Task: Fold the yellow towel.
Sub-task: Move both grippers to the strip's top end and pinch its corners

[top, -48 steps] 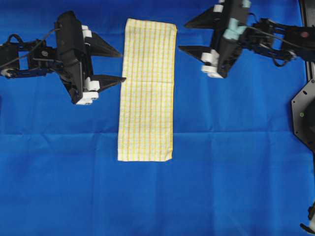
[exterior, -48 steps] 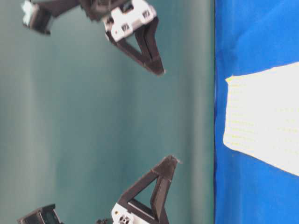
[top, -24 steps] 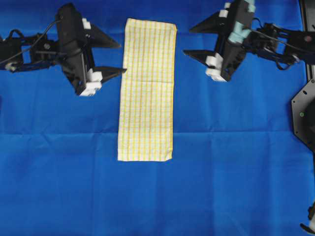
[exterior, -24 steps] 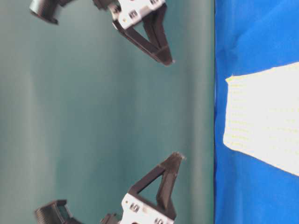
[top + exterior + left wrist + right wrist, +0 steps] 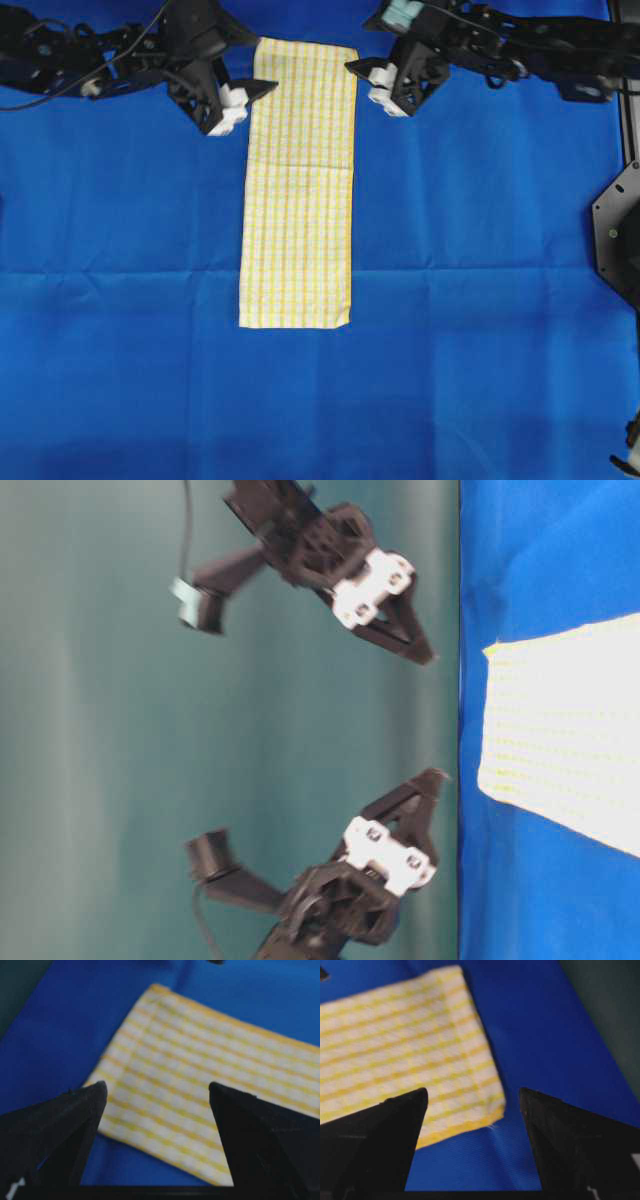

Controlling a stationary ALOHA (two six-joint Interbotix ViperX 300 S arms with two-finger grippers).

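The yellow towel (image 5: 298,185) lies flat as a long narrow strip on the blue cloth, white with yellow checks. My left gripper (image 5: 265,62) is open at the towel's far left corner. In the left wrist view its fingers straddle that end of the towel (image 5: 210,1085), and the gripper (image 5: 157,1087) holds nothing. My right gripper (image 5: 357,45) is open beside the far right corner. From the right wrist, that corner of the towel (image 5: 395,1050) sits just ahead of the open gripper (image 5: 473,1091). The table-level view shows both grippers a little above the cloth, next to the towel (image 5: 560,740).
A large blue cloth (image 5: 480,300) covers the table, with a crease running across it near the towel's near end. A black metal bracket (image 5: 615,235) stands at the right edge. Both arms stretch along the far edge.
Both arms have swung toward the far end of the towel and come lower, from beside its far half to its two far corners. The jaws of both have opened slightly wider.
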